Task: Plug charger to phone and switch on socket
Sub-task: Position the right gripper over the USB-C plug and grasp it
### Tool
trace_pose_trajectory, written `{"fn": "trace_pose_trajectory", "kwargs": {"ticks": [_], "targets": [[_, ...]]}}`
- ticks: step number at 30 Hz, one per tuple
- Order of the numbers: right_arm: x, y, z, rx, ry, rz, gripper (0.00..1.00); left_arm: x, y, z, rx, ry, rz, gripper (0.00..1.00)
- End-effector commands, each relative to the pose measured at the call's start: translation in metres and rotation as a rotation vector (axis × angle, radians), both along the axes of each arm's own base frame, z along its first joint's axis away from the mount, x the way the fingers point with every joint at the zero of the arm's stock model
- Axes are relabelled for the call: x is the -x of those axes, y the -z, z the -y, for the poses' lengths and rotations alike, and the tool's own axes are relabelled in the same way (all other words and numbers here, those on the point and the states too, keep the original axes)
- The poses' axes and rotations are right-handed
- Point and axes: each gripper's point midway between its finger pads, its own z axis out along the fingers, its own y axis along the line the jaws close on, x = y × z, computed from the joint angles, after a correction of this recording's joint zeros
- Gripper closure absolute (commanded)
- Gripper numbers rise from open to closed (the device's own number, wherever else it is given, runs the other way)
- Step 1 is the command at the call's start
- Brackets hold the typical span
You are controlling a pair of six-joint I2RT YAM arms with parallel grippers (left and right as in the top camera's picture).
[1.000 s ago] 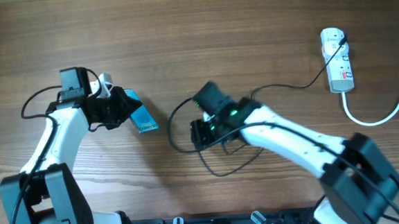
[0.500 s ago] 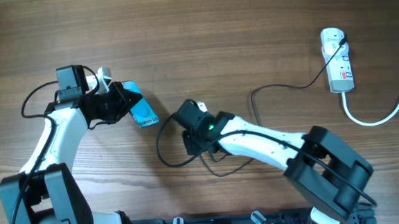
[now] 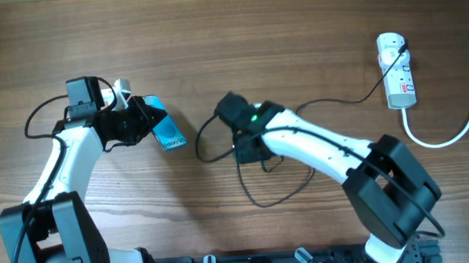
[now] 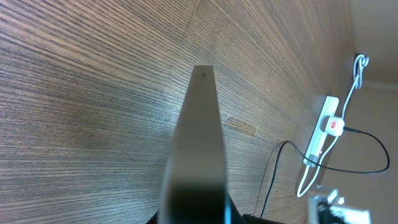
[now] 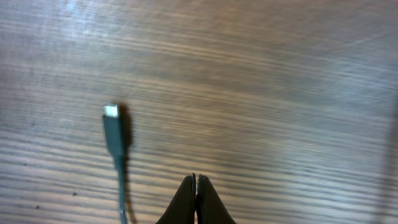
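The phone (image 3: 168,133), its turquoise screen showing, is held at one end by my left gripper (image 3: 140,125), which is shut on it. In the left wrist view the phone (image 4: 198,137) appears edge-on, sticking out over the wood. The charger's thin black cable (image 3: 259,197) loops across the table's middle and runs to its plug (image 3: 402,52) in the white socket (image 3: 397,71) at the far right. My right gripper (image 5: 196,182) is shut with nothing between its fingers. The charger's connector tip (image 5: 112,127) lies on the wood just left of it, apart from the fingertips.
A thicker white cable (image 3: 451,134) curves from the socket toward the right edge of the wooden table (image 3: 294,38). The socket (image 4: 324,124) and black cable (image 4: 273,168) also show in the left wrist view.
My right gripper has gone from open to shut and shifted left, then back right above the cable loop, which moved with it. The left gripper still holds the phone, shifted slightly.
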Motion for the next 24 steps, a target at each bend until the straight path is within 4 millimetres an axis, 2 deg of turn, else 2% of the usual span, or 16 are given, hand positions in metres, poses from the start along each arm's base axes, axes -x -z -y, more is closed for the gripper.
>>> {"fn": "trace_pose_trajectory", "kwargs": {"ticks": [1,4,5,6,7,8,9,14,15,16,18,20,24], "targets": [[-0.006,-0.006,-0.002,-0.033,-0.007,-0.026,0.95,-0.006,-0.006,-0.002,-0.001,0.009,0.028,0.96],[0.008,-0.006,-0.013,-0.085,0.052,-0.093,0.85,-0.006,-0.008,0.001,0.019,0.018,0.032,0.96],[0.010,-0.006,-0.015,-0.091,0.046,-0.101,0.73,-0.006,-0.008,0.001,0.018,0.018,0.034,0.96],[0.014,-0.007,-0.024,-0.136,0.034,-0.122,0.69,-0.007,-0.008,0.001,0.017,0.019,0.038,0.96],[0.015,-0.009,-0.035,-0.194,0.026,-0.140,0.77,-0.007,-0.009,0.001,0.016,0.019,0.039,0.96],[0.016,-0.010,-0.037,-0.203,0.026,-0.148,0.76,-0.007,-0.009,0.001,0.016,0.019,0.039,0.96],[0.016,-0.010,-0.039,-0.210,0.024,-0.145,0.84,-0.007,-0.009,0.001,0.016,0.019,0.039,0.96],[0.013,-0.010,-0.041,-0.217,0.022,-0.132,0.83,-0.007,-0.009,0.001,0.008,0.034,0.052,0.96],[0.012,-0.011,-0.042,-0.222,0.021,-0.128,0.77,-0.007,-0.009,0.001,0.008,0.034,0.053,0.96],[0.011,-0.011,-0.042,-0.223,0.021,-0.127,0.52,-0.007,-0.009,0.001,0.008,0.034,0.052,0.96],[0.010,-0.010,-0.041,-0.214,-0.002,-0.117,0.37,-0.007,-0.009,0.001,0.008,0.034,0.052,0.96],[0.009,-0.005,-0.038,-0.203,0.003,-0.105,0.35,-0.007,-0.009,0.001,0.008,0.034,0.051,0.96],[0.012,0.024,-0.033,-0.133,0.058,-0.105,0.37,-0.007,-0.009,0.001,0.008,0.034,0.052,0.96]]}}
